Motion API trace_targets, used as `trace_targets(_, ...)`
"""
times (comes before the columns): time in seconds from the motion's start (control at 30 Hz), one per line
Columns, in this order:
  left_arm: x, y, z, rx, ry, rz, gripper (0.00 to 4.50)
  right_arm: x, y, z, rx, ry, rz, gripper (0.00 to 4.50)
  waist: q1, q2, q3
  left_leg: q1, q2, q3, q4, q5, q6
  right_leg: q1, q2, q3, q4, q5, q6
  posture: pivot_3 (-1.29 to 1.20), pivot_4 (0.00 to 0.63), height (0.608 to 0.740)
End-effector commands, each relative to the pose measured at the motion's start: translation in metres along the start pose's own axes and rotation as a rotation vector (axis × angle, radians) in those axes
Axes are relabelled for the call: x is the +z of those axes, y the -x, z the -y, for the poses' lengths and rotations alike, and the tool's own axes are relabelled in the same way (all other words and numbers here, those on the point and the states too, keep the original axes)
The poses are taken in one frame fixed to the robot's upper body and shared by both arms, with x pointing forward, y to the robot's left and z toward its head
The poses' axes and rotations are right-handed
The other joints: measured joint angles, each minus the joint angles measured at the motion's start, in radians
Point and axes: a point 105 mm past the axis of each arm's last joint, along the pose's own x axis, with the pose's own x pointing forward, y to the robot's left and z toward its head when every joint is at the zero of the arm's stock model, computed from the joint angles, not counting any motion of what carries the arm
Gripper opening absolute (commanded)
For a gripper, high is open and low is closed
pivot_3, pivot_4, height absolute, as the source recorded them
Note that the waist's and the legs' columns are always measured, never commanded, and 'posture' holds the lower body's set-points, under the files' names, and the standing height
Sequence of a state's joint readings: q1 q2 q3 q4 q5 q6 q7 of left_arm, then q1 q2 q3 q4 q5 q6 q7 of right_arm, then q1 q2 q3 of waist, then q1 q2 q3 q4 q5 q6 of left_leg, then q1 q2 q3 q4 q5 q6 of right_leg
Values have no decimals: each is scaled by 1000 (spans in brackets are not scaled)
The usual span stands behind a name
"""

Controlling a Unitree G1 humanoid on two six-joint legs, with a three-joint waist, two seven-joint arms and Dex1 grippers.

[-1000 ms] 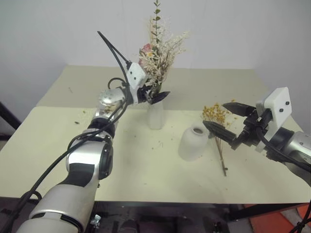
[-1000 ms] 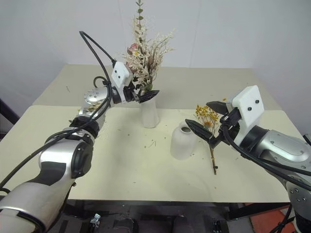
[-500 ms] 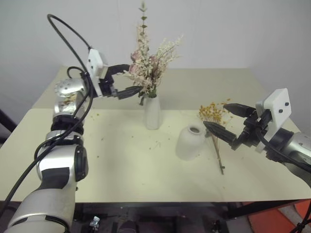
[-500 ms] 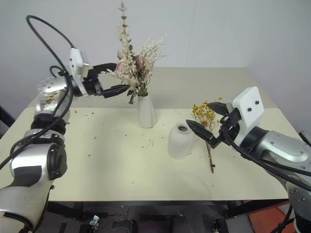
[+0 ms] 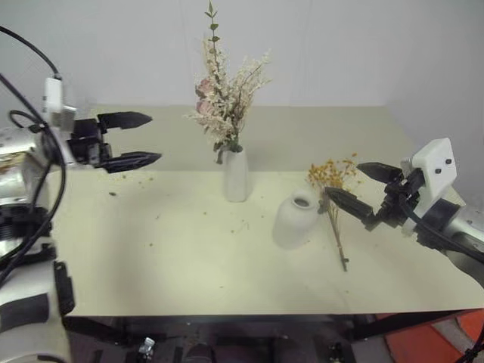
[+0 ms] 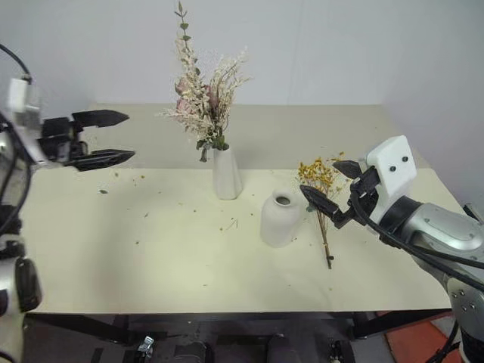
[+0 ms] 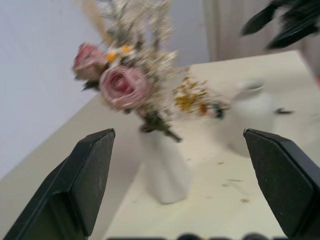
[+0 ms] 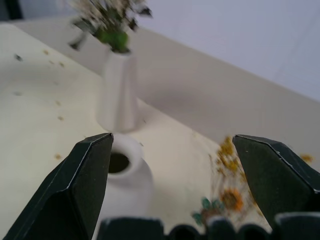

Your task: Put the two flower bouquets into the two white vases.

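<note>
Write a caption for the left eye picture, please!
Roses in tall vase; yellow bouquet lies beside the empty squat vase.

I see a bare test room, plain white walls [image 5: 393,45], cream table [image 5: 189,249], robot cabling [image 5: 30,174].

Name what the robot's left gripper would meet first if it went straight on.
Probably the pink-rose bouquet standing in the tall slim white vase: the open left gripper points level toward it, though depth is unclear.
</note>
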State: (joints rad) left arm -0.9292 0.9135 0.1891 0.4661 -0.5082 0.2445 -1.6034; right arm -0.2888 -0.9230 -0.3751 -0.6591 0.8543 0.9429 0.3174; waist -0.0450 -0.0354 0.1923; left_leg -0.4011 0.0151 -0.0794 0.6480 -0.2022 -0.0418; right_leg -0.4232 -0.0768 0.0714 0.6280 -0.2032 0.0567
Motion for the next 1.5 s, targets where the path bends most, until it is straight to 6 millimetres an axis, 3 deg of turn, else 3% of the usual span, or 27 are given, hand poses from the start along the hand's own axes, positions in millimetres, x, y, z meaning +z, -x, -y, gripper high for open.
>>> trace_targets(0.03, 8, -26, 35, -198, -33, -27, 4491, -13, 4, 29, -107, -30, -132, 4500, 10, 0, 0, 0, 0, 0, 0, 0, 0, 1, 0, 0, 0, 0, 0, 0, 150, 740)
trace_targets(0.23, -13, -76, 67, -326, -25, 37, 4491, -44, -1, 65, -109, -152, -373, 4500, 15, 0, 0, 1, 0, 1, 1, 0, 0, 2, 1, 0, -1, -2, 1, 0, 150, 740)
trace_targets(0.33, -20, -97, 75, -347, -25, 52, 4491, -60, -9, 72, -82, -196, -464, 4500, 1, 0, 0, 1, 0, 1, 1, 0, 0, 1, 1, 1, -1, -1, -1, 0, 150, 740)
trace_targets(0.53, -34, -116, 83, -344, -52, 13, 4491, -83, -33, 62, 0, -272, -573, 4500, -18, 0, 0, 1, 0, 1, 0, 0, 1, 0, 1, 2, -1, 0, -1, 0, 150, 740)
trace_targets(0.7, -30, -124, 86, -356, -61, 41, 4491, -103, -51, 50, 54, -285, -619, 4500, -18, 1, 0, 0, 0, 1, 1, 0, 1, 0, 1, 1, -1, -1, -1, 0, 150, 740)
trace_targets(0.87, -29, -125, 88, -367, -56, 41, 4491, -111, -65, 40, 97, -288, -614, 4500, -18, 1, 0, 0, 0, 1, 0, 0, 1, -1, 0, 1, -1, -1, -1, 0, 150, 740)
trace_targets(0.97, -33, -123, 88, -358, -41, 38, 4500, -114, -74, 38, 103, -288, -605, 3913, -20, 1, 0, 0, 0, 1, 1, 0, 1, 0, 0, 1, -1, 0, -1, 0, 150, 740)
trace_targets(1.33, -38, -120, 91, -360, -45, 30, 4500, -131, -85, 37, 88, -265, -672, 39, -22, 1, 0, 1, 0, 1, 0, 0, 1, 0, 1, 1, 0, 0, -1, 0, 150, 740)
trace_targets(1.5, -39, -120, 88, -345, -55, 28, 4500, -130, -83, 46, 44, -245, -672, 39, -22, 1, 0, 1, 0, 1, 1, 0, 1, 0, 1, 1, 0, 0, -1, 0, 150, 740)
